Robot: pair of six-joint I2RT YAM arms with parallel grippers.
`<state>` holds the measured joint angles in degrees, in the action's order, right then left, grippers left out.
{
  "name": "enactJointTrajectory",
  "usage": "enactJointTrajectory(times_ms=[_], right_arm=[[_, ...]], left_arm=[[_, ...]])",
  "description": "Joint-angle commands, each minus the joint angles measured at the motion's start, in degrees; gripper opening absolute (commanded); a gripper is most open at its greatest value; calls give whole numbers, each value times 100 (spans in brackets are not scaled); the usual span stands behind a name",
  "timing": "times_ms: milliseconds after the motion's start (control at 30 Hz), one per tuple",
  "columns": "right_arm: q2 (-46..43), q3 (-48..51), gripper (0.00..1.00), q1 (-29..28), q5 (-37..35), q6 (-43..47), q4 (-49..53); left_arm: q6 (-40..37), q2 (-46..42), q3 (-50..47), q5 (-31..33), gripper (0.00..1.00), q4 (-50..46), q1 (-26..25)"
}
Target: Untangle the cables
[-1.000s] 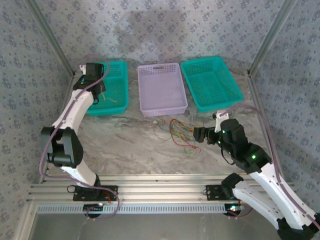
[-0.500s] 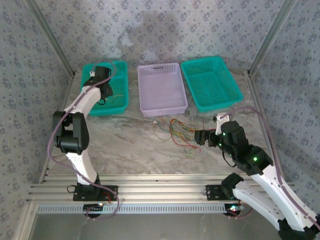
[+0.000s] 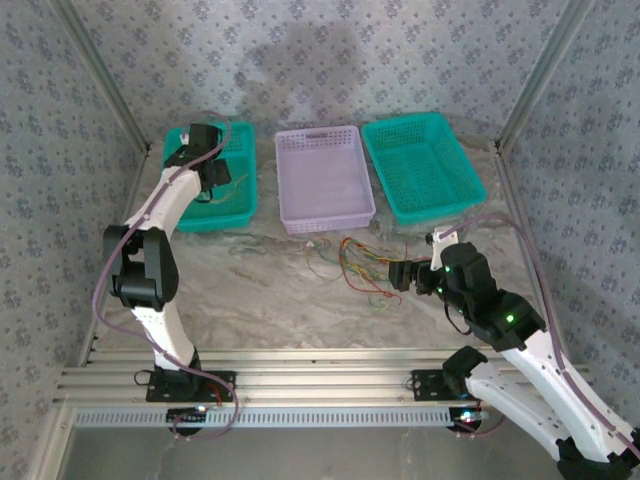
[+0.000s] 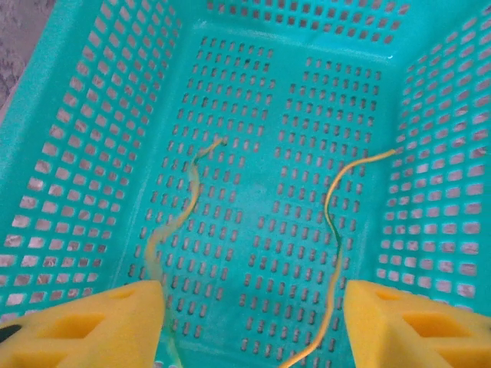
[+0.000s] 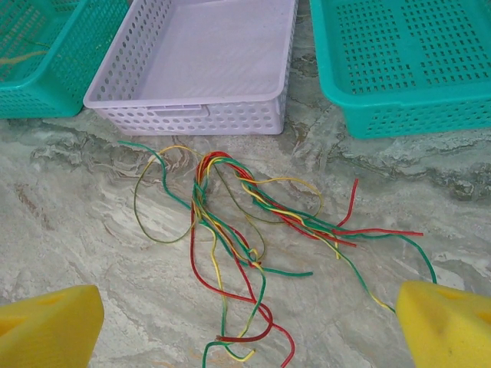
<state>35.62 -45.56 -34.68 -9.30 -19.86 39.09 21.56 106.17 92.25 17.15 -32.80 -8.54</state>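
- Left teal basket (image 3: 238,208) sits at the far left of the marble table (image 3: 250,300).
- Left gripper (image 4: 253,307) hangs over this basket, pointing down into it. Jaws spread wide, with the yellow pads (image 4: 84,326) at either side of the wrist view and nothing pinched between them.
- One yellow wire (image 4: 189,188) lies loose on the basket floor and curves down beside the left pad. A second yellow wire (image 4: 331,222), greenish along part of its length, lies apart from it to the right and runs down between the pads.
- Lilac basket (image 3: 325,185) stands in the middle, just beside the left teal one.
- Main bundle of cables (image 3: 358,265) lies on the bare table, just in front of the lilac basket's near wall and a little right of its centre. Red, yellow and green strands cross over one another, bunched tight at the far end and fanning out toward the near edge. One thin yellow-green loop strays off to the left.
- Right teal basket (image 3: 425,170) stands beside the lilac one, behind and to the right of the bundle.
- Right gripper (image 3: 399,272) hangs high over the table, just right of the bundle and facing it. Jaws wide open, with the loose ends of the strands lying in the span between the pads but not clamped.
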Motion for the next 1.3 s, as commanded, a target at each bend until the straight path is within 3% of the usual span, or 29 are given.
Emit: enactJointTrajectory(times_ms=[0, 233, 367, 733, 1033, 1267], right_arm=[[-46, 69, 100, -57, -81, -9, 64], [86, 64, 100, -61, -91, -47, 94], [652, 28, 100, -52, 273, -151, 272], [2152, 176, 100, 303, 1281, -707, -265], [3080, 347, 84, 569, 1562, -796, -885], [3727, 342, 71, 585, 1459, -791, -1080]], left_arm=[[-176, -307, 392, 114, 70, -320, -134], [-183, -536, 667, 184, 82, -579, -304], [-102, -971, 664, 139, 88, -911, -634], [776, -2417, -951, -145, 91, -795, -2331], [1556, -2825, -2537, -370, 91, -62, -3194], [1765, -2719, -2985, -501, 91, 232, -3428]])
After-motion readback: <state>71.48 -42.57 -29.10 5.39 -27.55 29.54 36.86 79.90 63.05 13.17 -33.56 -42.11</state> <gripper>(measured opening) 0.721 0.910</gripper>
